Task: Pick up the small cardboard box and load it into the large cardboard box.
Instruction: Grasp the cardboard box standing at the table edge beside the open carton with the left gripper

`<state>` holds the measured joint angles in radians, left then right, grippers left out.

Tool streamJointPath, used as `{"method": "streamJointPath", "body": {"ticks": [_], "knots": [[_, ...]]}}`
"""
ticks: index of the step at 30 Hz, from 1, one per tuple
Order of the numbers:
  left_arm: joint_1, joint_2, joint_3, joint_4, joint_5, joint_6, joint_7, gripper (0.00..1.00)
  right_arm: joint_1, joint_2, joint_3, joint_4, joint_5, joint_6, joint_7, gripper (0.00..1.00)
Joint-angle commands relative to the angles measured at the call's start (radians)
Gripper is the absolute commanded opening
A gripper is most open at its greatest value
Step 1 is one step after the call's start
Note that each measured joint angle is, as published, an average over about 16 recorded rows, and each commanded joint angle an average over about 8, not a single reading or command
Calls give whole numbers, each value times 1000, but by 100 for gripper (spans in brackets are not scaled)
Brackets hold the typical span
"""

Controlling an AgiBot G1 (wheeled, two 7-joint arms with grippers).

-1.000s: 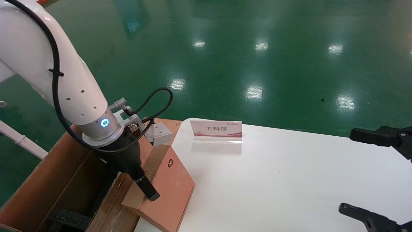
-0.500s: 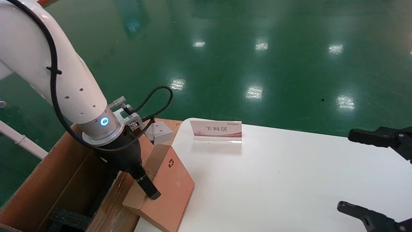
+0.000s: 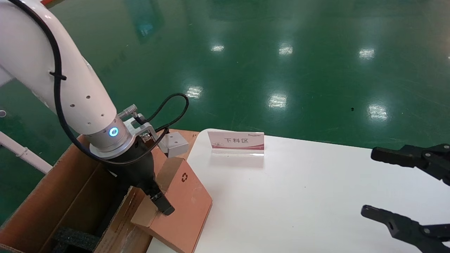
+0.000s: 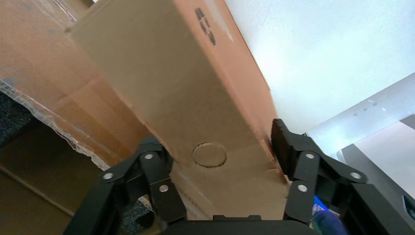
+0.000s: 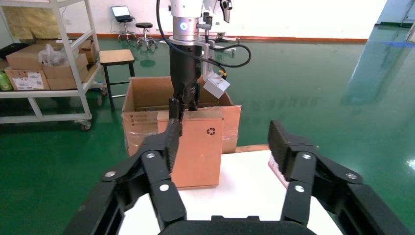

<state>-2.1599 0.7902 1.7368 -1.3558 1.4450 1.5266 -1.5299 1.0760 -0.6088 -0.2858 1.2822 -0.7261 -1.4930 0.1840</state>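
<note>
The small cardboard box (image 3: 186, 207), reddish-brown with a recycling symbol, stands tilted on the left edge of the white table, leaning toward the large cardboard box (image 3: 70, 189). My left gripper (image 3: 154, 209) is closing on its upper narrow tan edge; one finger lies on the red face and the other is hidden behind it. In the left wrist view the small cardboard box (image 4: 195, 98) fills the space between the fingers of the left gripper (image 4: 215, 142). My right gripper (image 3: 369, 182) hangs open over the table's right side, holding nothing. From the right wrist view the small cardboard box (image 5: 198, 147) stands before the large cardboard box (image 5: 142, 98).
A pink-and-white sign (image 3: 236, 141) stands at the far edge of the white table (image 3: 299, 196). Black foam (image 3: 75, 239) lies inside the large carton. Green floor surrounds the table. A shelf rack (image 5: 44, 63) and a stool (image 5: 116, 58) stand beyond the carton.
My left gripper has stayed in place, and the small box's top edge has shifted slightly left toward the carton. My right gripper has begun to close.
</note>
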Motion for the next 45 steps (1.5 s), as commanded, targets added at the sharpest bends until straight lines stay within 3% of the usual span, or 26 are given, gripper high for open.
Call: {"method": "streamJointPath", "body": {"ticks": [1, 14, 28, 32, 37, 45], "knots": [[0, 0, 0, 0, 0, 0, 0, 0, 0, 0, 0, 0, 0, 0, 0, 0], [-43, -18, -14, 21, 2, 3, 22, 0, 0, 0, 0, 0, 0, 0, 0, 0], [-405, -54, -42, 46, 9, 57, 64, 0, 1, 0, -1, -1, 1, 0, -1, 0], [-530, -40, 43, 60, 15, 72, 67, 0, 1, 0, -2, -1, 1, 0, -1, 0], [-671, -16, 230, 78, -30, 79, 71, 0, 1, 0, -2, -1, 1, 0, -1, 0], [-759, 14, 534, 93, -151, 80, 75, 0, 1, 1, -2, -1, 1, 0, -1, 0]]}}
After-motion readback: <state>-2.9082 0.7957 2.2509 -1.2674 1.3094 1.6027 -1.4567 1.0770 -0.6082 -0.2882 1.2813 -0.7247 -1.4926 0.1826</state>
